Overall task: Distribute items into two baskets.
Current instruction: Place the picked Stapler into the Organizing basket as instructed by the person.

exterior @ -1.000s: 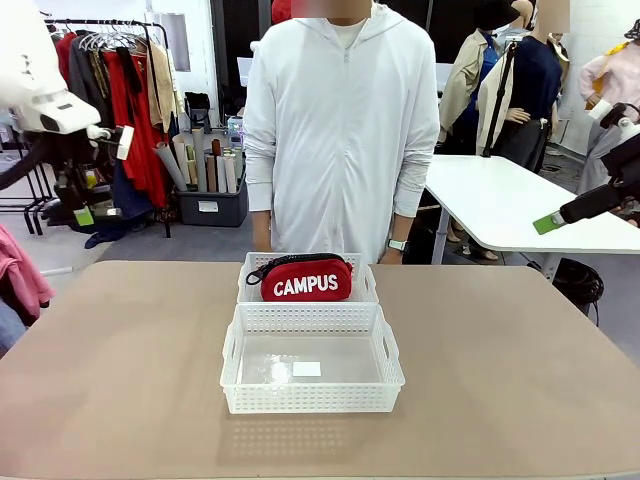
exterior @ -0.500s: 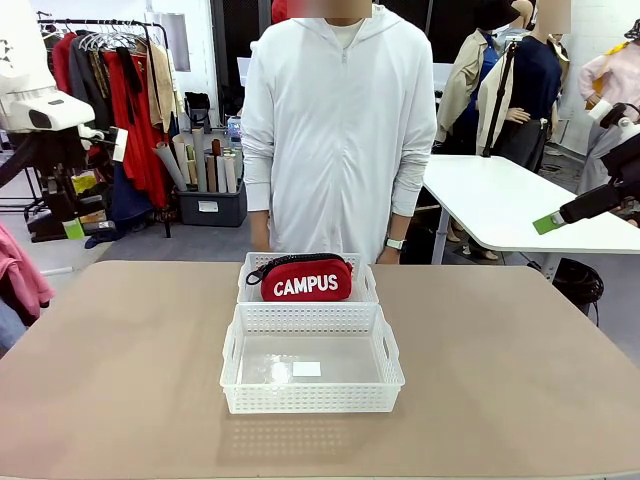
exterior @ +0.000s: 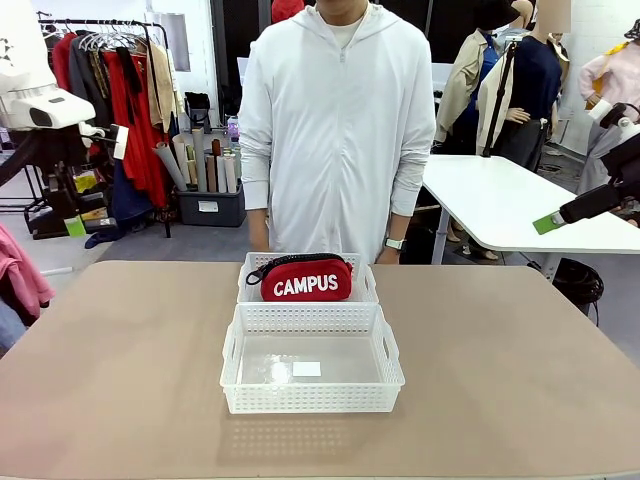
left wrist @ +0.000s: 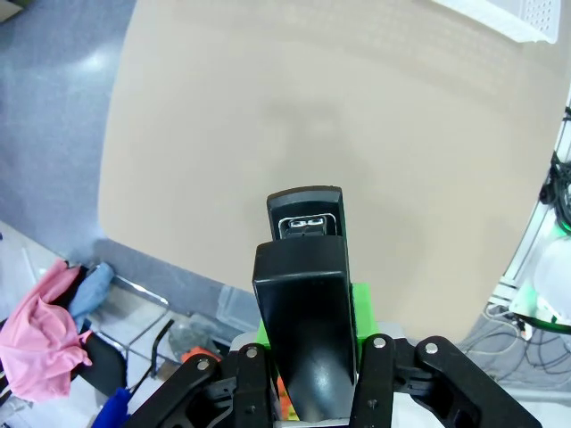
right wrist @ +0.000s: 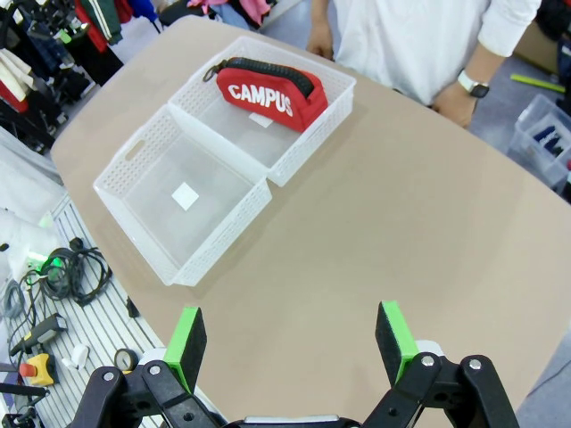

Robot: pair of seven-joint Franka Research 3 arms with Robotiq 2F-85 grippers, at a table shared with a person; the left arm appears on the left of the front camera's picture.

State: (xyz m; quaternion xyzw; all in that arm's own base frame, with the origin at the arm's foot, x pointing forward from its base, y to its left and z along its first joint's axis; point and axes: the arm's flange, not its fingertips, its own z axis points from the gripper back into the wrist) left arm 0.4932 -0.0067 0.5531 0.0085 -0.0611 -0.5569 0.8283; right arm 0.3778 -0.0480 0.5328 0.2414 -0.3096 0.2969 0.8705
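Observation:
Two white lattice baskets sit end to end in the middle of the table. The far basket [exterior: 247, 290] holds the red CAMPUS pouch [exterior: 306, 279], also seen as the pouch [right wrist: 268, 94] in the right wrist view. The near basket [exterior: 312, 395] is empty and shows its clear bottom. My left gripper [left wrist: 308, 312] is shut on the black stapler [left wrist: 306, 267], held high over the table's left edge. The left arm [exterior: 45, 105] stands raised at the far left. My right gripper [right wrist: 290, 343] hangs open and empty above the table's right side, well away from the baskets [right wrist: 178, 201].
A person in a white hoodie [exterior: 340, 130] stands at the far side right behind the baskets, hands low at the table's edge. The tan tabletop [exterior: 500, 380] lies bare on both sides of the baskets. A white table [exterior: 500, 205] stands behind at the right.
My left arm has drifted slightly to the left with the stapler still in its grip. The right arm, the baskets and the pouch have not moved.

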